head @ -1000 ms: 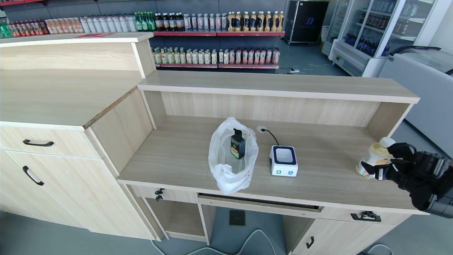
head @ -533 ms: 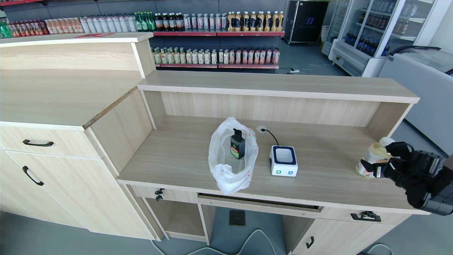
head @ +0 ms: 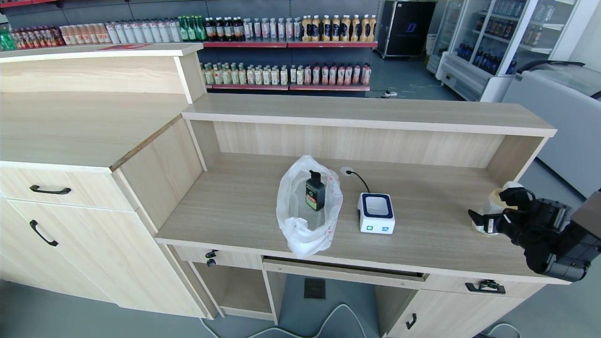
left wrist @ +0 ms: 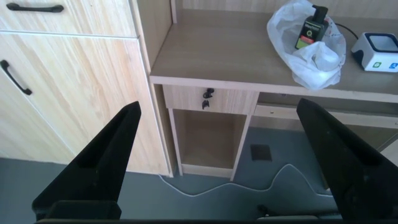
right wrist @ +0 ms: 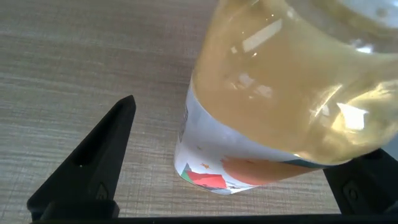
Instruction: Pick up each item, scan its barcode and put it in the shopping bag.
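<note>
Over at the right end of the counter sits a bottle of yellowish drink with a white cap, and the right hand is straddling it, one finger on each side. From the right wrist view the bottle sits between the fingers, but there's a clear strip of wood showing between one finger and the label, so the right hand is spread around it and not clamped yet. The bottle's base looks to be resting on the counter.

Near the middle of the counter is the white shopping bag, mouth open, with a dark pump bottle upright inside. The scanner is just beside the bag, on the side toward the drink, with its black cable running back to a hole in the counter.

The left hand is held high in front of the cabinet drawers, fingers wide apart and holding nothing, with the bag and scanner farther off.
</note>
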Controlling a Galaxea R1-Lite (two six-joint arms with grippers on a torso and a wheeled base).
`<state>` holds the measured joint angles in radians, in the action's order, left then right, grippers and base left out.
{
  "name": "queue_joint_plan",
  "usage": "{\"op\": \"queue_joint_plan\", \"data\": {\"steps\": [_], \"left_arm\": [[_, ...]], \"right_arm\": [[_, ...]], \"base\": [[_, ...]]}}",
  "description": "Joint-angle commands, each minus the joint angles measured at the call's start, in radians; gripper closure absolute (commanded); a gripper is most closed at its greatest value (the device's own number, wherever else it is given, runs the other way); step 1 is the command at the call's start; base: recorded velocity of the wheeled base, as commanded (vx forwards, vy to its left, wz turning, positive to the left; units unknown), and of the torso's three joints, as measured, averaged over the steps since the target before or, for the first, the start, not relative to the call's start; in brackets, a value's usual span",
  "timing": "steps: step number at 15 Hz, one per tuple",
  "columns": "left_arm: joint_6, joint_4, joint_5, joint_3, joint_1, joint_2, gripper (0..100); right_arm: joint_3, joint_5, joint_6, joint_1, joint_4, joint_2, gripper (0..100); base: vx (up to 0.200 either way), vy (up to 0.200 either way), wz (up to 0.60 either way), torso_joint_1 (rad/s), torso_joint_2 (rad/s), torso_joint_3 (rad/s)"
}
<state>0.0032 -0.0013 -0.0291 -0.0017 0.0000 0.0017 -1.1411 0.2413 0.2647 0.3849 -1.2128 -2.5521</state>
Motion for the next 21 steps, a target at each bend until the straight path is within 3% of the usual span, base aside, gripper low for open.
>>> {"op": "queue_joint_plan", "data": {"steps": [1,10,11,21], "left_arm": [[0.000,0.000,0.000,0.000,0.000,0.000,0],[0.000,0.000,0.000,0.000,0.000,0.000,0],[0.000,0.000,0.000,0.000,0.000,0.000,0],[0.000,0.000,0.000,0.000,0.000,0.000,0]], "right_arm": [[-0.020,0.001,-0.001,-0.008,-0.001,-0.023,0],[-0.124,0.001,-0.021,-0.017,0.056,-0.037,0],[-0.126,0.001,-0.024,-0.020,0.056,-0.037,100],[-0.131,0.001,-0.016,-0.035,0.045,-0.019,100]], "base": [[0.000,0.000,0.00,0.000,0.00,0.000],[0.000,0.000,0.00,0.000,0.00,0.000],[0.000,0.000,0.00,0.000,0.00,0.000],[0.000,0.000,0.00,0.000,0.00,0.000]]}}
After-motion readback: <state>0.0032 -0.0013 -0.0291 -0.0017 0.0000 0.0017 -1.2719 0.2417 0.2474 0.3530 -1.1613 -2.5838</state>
